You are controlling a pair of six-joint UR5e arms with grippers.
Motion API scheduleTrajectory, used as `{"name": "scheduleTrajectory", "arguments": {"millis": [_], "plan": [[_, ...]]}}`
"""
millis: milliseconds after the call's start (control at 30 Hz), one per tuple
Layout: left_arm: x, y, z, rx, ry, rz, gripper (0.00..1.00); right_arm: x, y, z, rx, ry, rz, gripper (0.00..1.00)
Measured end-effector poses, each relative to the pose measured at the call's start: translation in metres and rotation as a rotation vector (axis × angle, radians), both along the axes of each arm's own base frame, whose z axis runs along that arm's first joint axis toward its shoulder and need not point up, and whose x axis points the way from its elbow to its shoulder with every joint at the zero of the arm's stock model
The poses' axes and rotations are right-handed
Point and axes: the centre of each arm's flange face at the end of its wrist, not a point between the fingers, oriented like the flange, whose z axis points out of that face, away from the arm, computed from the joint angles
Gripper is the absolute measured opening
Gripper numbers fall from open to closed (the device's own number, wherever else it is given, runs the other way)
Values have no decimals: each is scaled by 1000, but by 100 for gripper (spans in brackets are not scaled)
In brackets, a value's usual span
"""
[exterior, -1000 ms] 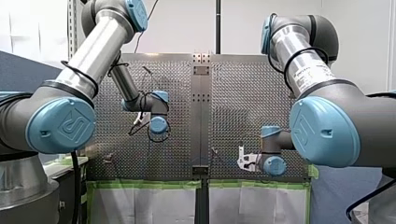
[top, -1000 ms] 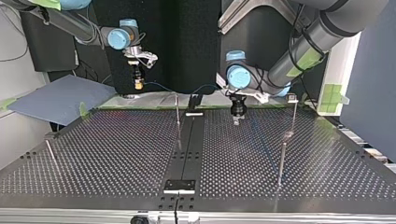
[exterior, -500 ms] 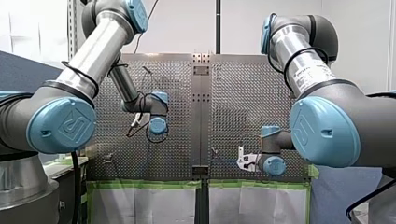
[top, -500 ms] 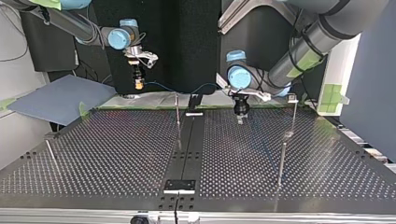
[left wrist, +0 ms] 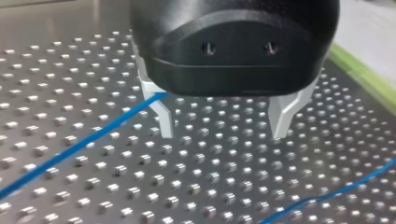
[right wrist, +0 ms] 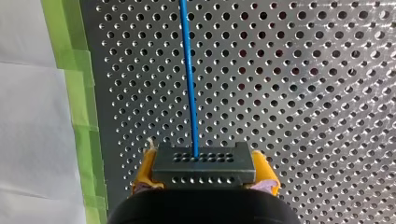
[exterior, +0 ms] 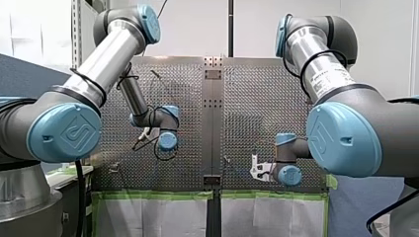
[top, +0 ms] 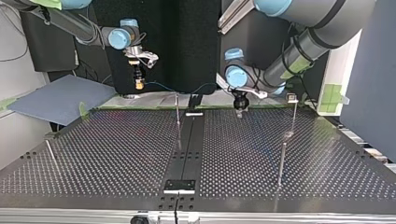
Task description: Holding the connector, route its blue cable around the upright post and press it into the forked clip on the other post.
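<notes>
Firmly, my yellow-padded right hand (right wrist: 205,176) pinches the blocky, hole-dotted connector (right wrist: 204,163).

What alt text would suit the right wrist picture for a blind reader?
My right gripper clamps a dark connector between yellow pads, and its blue cable runs straight ahead over the perforated metal panel. Green tape lines the panel's edge.

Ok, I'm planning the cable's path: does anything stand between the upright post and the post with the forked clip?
In the top view, my left gripper hangs open between the upright post and the forked clip; no other obstacle shows there.
</notes>
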Motion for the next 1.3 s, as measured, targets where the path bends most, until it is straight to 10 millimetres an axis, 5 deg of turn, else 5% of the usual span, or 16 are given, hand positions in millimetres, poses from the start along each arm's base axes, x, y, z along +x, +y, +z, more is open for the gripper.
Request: {"name": "scheduleTrajectory", "arguments": {"millis": [233,800,1067,1300], "plan": [[-7,-1,-28,58,58,-5,100,0,0,0,0,-1,0,0],[-28,-21,-51,89,158,-96,100,0,0,0,3,0,0,0],[-45,-32,-84,101,213,-120,100,0,0,0,3,0,0,0],[-47,-40,-91,73,203,-137,100,0,0,0,4,0,1,0]]}}
